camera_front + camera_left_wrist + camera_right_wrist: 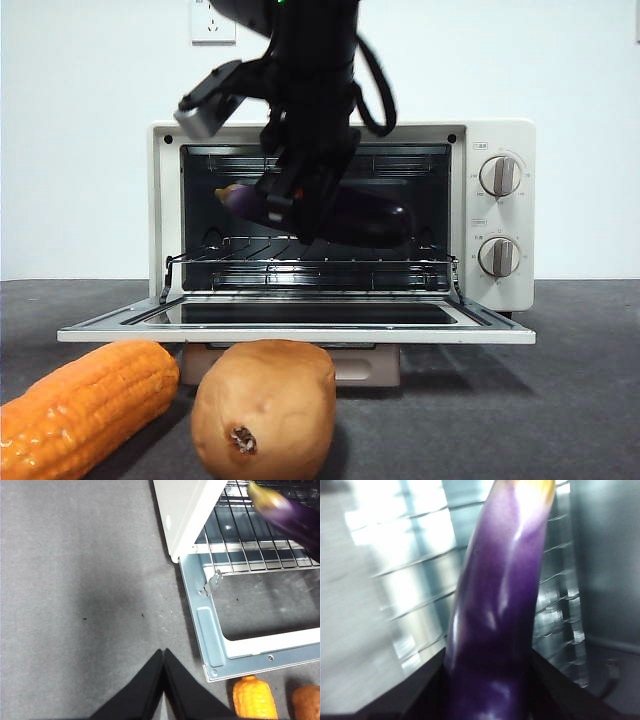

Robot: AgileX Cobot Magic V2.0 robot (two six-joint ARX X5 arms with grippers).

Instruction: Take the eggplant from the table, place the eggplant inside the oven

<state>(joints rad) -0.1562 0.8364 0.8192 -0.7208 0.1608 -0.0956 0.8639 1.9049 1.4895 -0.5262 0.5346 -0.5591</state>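
The glossy dark purple eggplant [370, 218] hangs lying sideways inside the open cream-white oven [495, 215], a little above its wire rack [310, 262]. My right gripper [300, 205] comes down from above in front of the cavity and is shut on the eggplant [495, 625], which fills the right wrist view between the black jaws. The left wrist view shows the eggplant's pale stem end [280, 507] over the rack. My left gripper [163, 652] is shut and empty, high over the grey table [75, 580] beside the oven's dropped door [240, 630].
An orange corn cob [85, 405] and a brown pear [265, 408] lie on the table in front of the dropped oven door [300, 322]. A white wall with a socket [212, 22] stands behind the oven.
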